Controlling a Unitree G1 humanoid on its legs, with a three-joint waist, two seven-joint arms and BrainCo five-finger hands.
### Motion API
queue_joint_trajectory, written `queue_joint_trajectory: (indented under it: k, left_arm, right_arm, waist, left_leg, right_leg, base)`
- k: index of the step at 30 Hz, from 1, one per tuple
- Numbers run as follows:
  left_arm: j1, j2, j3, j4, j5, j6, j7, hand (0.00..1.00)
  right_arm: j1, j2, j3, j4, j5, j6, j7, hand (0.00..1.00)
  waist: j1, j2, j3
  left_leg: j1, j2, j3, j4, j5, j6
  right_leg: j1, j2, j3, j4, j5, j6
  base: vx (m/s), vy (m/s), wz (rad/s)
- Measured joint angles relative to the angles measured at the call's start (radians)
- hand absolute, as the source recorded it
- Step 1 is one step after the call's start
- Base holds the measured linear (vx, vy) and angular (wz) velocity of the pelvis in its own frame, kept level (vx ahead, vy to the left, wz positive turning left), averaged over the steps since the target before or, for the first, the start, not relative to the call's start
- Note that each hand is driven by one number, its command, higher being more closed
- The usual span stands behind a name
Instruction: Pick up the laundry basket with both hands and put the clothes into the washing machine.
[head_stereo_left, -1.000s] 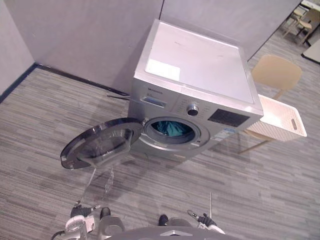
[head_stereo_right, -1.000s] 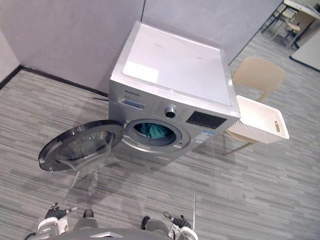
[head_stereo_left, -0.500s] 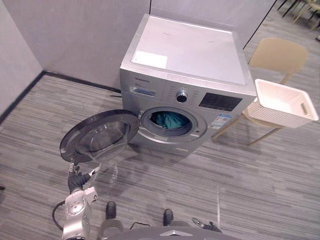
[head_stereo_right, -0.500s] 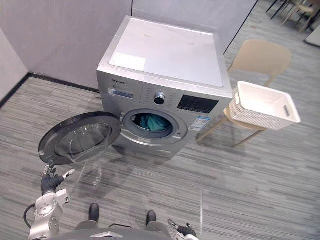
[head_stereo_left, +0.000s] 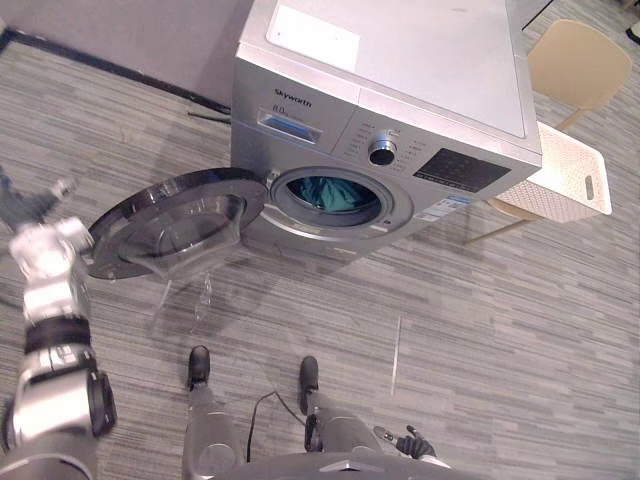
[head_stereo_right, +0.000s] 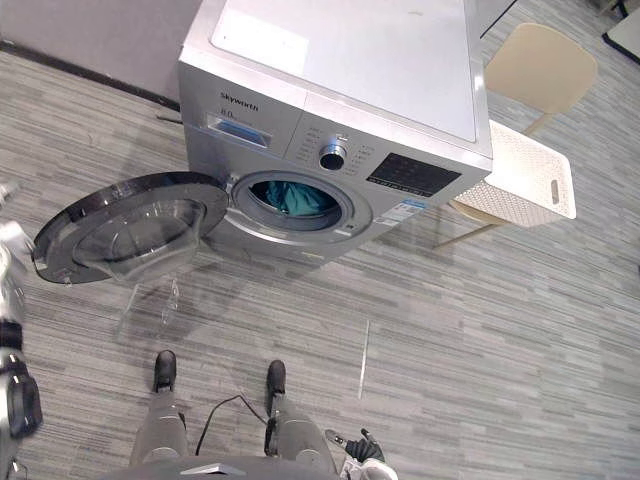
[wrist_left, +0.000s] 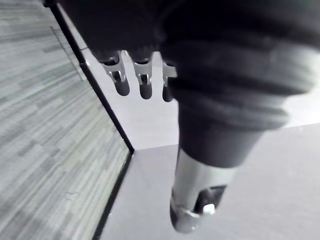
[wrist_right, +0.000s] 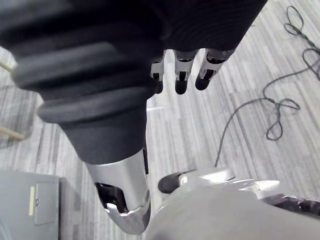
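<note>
**Both my hands loose, basket on the chair**

Eye views: the white laundry basket (head_stereo_left: 565, 178) sits on a beige chair (head_stereo_left: 580, 60) just right of the washing machine (head_stereo_left: 400, 80). The machine's door (head_stereo_left: 170, 222) hangs open, with teal clothes (head_stereo_left: 328, 192) inside. My left hand (head_stereo_left: 30, 208) is raised beside the door and my right hand (head_stereo_left: 412, 443) is low. Left wrist view: my fingers (wrist_left: 144, 82) are straight, holding nothing. Right wrist view: my fingers (wrist_right: 181, 76) hang relaxed over the floor (wrist_right: 225, 115), holding nothing

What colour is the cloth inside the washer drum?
Teal cloth, clearest in the left eye view.
</note>
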Motion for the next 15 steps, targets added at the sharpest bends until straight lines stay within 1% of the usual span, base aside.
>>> queue_joint_trajectory:
  k: [1,2,3,5,7,9,10,11,12,13,14,15]
  left_arm:
    - [-0.037,0.014,-0.013,0.021,-0.005,0.0,0.0,0.0]
    - [-0.105,0.034,-0.037,0.058,-0.021,0.0,-0.004,0.0]
    - [-0.158,0.045,-0.054,0.1,-0.037,0.001,-0.009,0.0]
    - [-0.174,0.047,-0.071,0.136,-0.037,0.004,-0.014,0.0]
    - [-0.16,0.038,-0.085,0.2,-0.035,0.009,-0.032,0.0]
    - [-0.119,0.005,-0.087,0.243,-0.033,0.016,-0.051,0.0]
    - [-0.059,-0.03,-0.064,0.273,-0.036,0.004,-0.062,0.0]
    - [-0.021,-0.045,-0.061,0.272,-0.01,-0.006,-0.063,0.0]
    - [0.013,-0.051,-0.062,0.272,0.0,-0.006,-0.071,0.0]
    - [0.078,-0.082,-0.059,0.271,0.016,-0.006,-0.079,0.0]
    - [0.148,-0.134,-0.051,0.265,0.029,-0.017,-0.08,0.0]
    - [0.178,-0.166,-0.052,0.265,0.035,-0.017,-0.088,0.0]
  right_arm:
    - [0.001,-0.002,0.014,-0.011,0.001,-0.004,0.0,0.0]
    - [0.001,-0.005,0.036,-0.029,0.003,-0.01,0.002,0.0]
    - [-0.002,-0.009,0.068,-0.055,0.007,-0.013,0.003,0.0]
    - [-0.003,-0.011,0.086,-0.068,0.01,-0.022,0.003,0.0]
    - [-0.004,-0.012,0.113,-0.088,0.018,-0.031,0.003,0.0]
    - [-0.014,-0.017,0.129,-0.086,0.022,-0.036,0.004,0.0]
    - [-0.031,-0.014,0.137,-0.083,0.028,-0.035,0.004,0.0]
    - [-0.034,-0.014,0.143,-0.083,0.032,-0.036,0.005,0.0]
    - [-0.035,-0.014,0.143,-0.081,0.038,-0.036,0.006,0.0]
    - [-0.045,-0.015,0.143,-0.069,0.038,-0.035,0.01,0.0]
    - [-0.056,-0.015,0.14,-0.044,0.038,-0.03,0.015,0.0]
    - [-0.061,-0.016,0.134,-0.038,0.037,-0.027,0.015,0.0]
  waist:
    - [-0.001,-0.008,0.006]
    - [0.001,-0.013,0.017]
    - [0.001,-0.016,0.023]
    - [0.0,-0.017,0.032]
    - [-0.002,-0.024,0.051]
    - [-0.003,-0.027,0.066]
    - [-0.007,-0.033,0.079]
    - [-0.008,-0.031,0.083]
    - [-0.009,-0.029,0.084]
    - [-0.007,-0.029,0.084]
    - [-0.002,-0.028,0.085]
    - [0.001,-0.024,0.088]
  left_leg:
    - [-0.002,0.0,-0.001,0.002,-0.002,0.0]
    - [-0.026,0.002,-0.003,0.025,-0.014,0.0]
    - [-0.06,0.007,-0.004,0.049,-0.019,0.003]
    - [-0.073,0.007,-0.004,0.063,-0.018,0.01]
    - [-0.073,0.005,-0.002,0.08,-0.022,0.009]
    - [-0.073,0.007,0.007,0.092,-0.025,0.008]
    - [-0.068,0.008,0.024,0.1,-0.025,0.007]
    - [-0.068,0.008,0.027,0.104,-0.025,0.007]
    - [-0.067,0.008,0.03,0.106,-0.026,0.007]
    - [-0.053,0.006,0.043,0.107,-0.032,0.008]
    - [-0.028,-0.001,0.052,0.107,-0.048,0.005]
    - [-0.012,-0.006,0.054,0.107,-0.052,0.007]
  right_leg:
    - [-0.001,0.0,0.0,0.0,0.007,-0.008]
    - [-0.017,0.001,0.0,0.001,0.025,-0.01]
    - [-0.041,0.004,-0.001,0.0,0.048,-0.02]
    - [-0.049,0.004,0.0,-0.002,0.056,-0.022]
    - [-0.047,0.004,0.001,-0.003,0.057,-0.024]
    - [-0.045,0.006,0.002,-0.003,0.057,-0.024]
    - [-0.046,0.006,0.003,-0.002,0.057,-0.024]
    - [-0.046,0.005,0.003,-0.002,0.057,-0.025]
    - [-0.046,0.005,0.004,-0.002,0.056,-0.026]
    - [-0.038,0.004,0.005,-0.002,0.051,-0.034]
    - [-0.018,-0.002,0.006,0.0,0.027,-0.067]
    - [-0.004,-0.006,0.004,0.001,0.013,-0.085]
  base:
    - [-0.06,0.116,-0.01]
    - [-0.08,0.147,-0.09]
    - [-0.08,0.148,-0.11]
    - [-0.06,0.11,-0.09]
    - [-0.05,0.105,-0.1]
    - [-0.05,0.082,-0.13]
    - [-0.06,0.068,-0.18]
    - [-0.07,0.081,-0.18]
    - [-0.06,0.059,-0.14]
    - [-0.05,0.059,-0.15]
    - [-0.05,0.056,-0.11]
    - [-0.04,0.042,0.0]
